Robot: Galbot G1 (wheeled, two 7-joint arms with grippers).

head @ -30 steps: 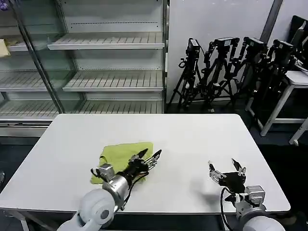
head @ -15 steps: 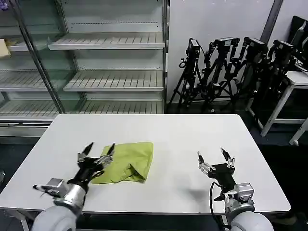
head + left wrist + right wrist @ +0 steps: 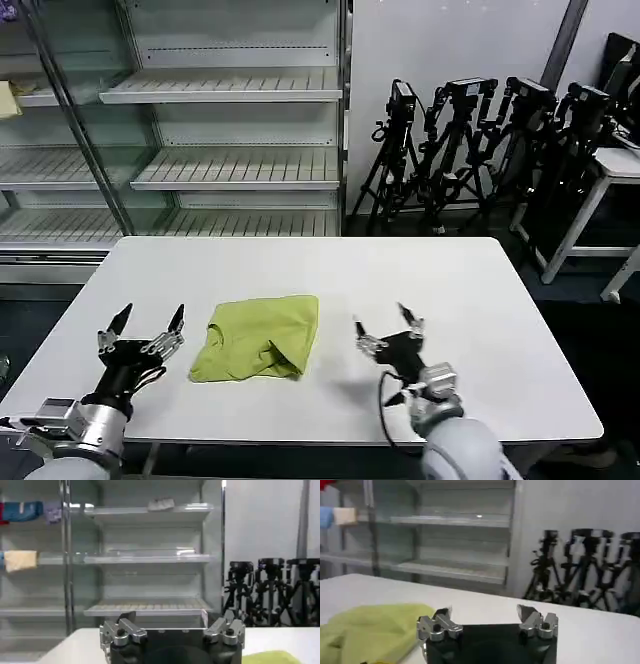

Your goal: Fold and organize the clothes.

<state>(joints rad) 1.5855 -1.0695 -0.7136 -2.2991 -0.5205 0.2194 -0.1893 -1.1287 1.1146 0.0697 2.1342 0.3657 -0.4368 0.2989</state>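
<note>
We see the lime T-shirt [image 3: 258,338] lying as a loosely folded bundle on the white table [image 3: 480,290], plain side up, edges uneven. The left gripper [image 3: 141,334] hovers at its nine o'clock, fingers spread and empty; the right gripper [image 3: 389,329] hovers at its three o'clock, also spread and empty. We judge the folding largely done, with squaring up perhaps left.
</note>
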